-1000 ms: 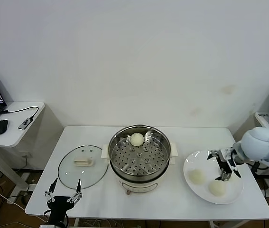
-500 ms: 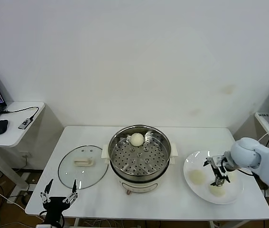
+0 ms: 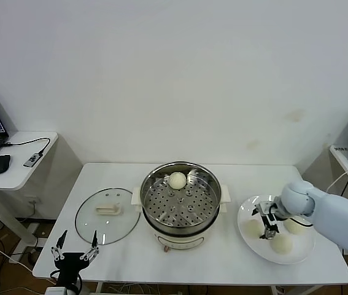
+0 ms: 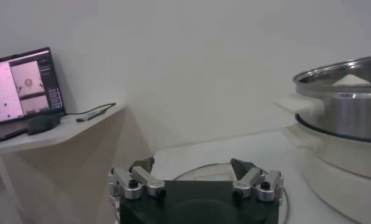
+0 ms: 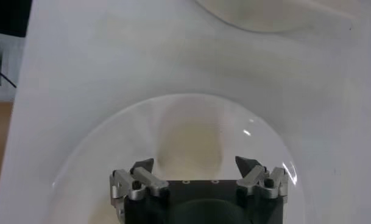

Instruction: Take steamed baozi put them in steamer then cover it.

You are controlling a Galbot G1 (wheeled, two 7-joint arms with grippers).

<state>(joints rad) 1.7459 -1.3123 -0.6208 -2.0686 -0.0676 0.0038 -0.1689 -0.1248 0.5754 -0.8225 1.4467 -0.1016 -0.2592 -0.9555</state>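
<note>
One bun point(image 3: 177, 180) is already seen on the perforated tray of the steamer point(image 3: 180, 203), at the centre of the head view; the glass lid point(image 3: 107, 214) is left flat on the table point(image 3: 235, 174) at lower left. Three buns are seen on the white plate point(image 3: 276, 230) at lower right, where the right gripper point(image 3: 268, 222) is held over the leftmost bun point(image 5: 190, 143), its fingers spread on either side and not yet pressed in. A centred, gentle squeeze is advised, so that the soft dough is not dented. The left gripper point(image 3: 72, 254) is parked low at the table's front left edge, fingers apart.

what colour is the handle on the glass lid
Cream-white; the handle sits at the centre of the clear glass lid, shown best in the head view.
</note>
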